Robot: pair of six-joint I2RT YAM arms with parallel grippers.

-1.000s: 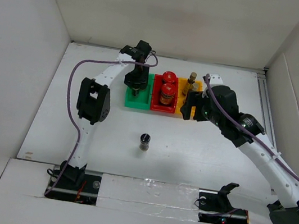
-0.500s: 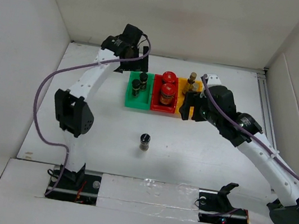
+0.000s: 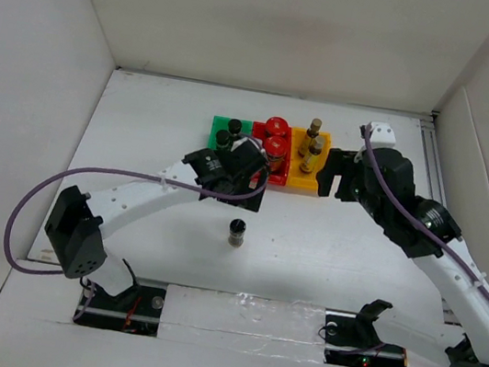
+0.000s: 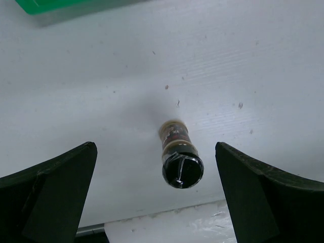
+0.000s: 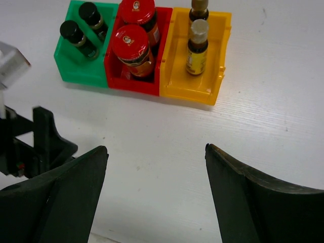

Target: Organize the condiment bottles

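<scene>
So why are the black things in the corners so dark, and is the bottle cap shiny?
Left wrist view: the left fingers sit close to the lens, dark and plain; the lone bottle is sharp, with glare on its black cap and a faint shadow. Right wrist view: right fingers dark, bins crisp.

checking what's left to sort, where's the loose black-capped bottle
The bottle stands alone on the table, about central in the top view, on the near side of the green bin.
</scene>
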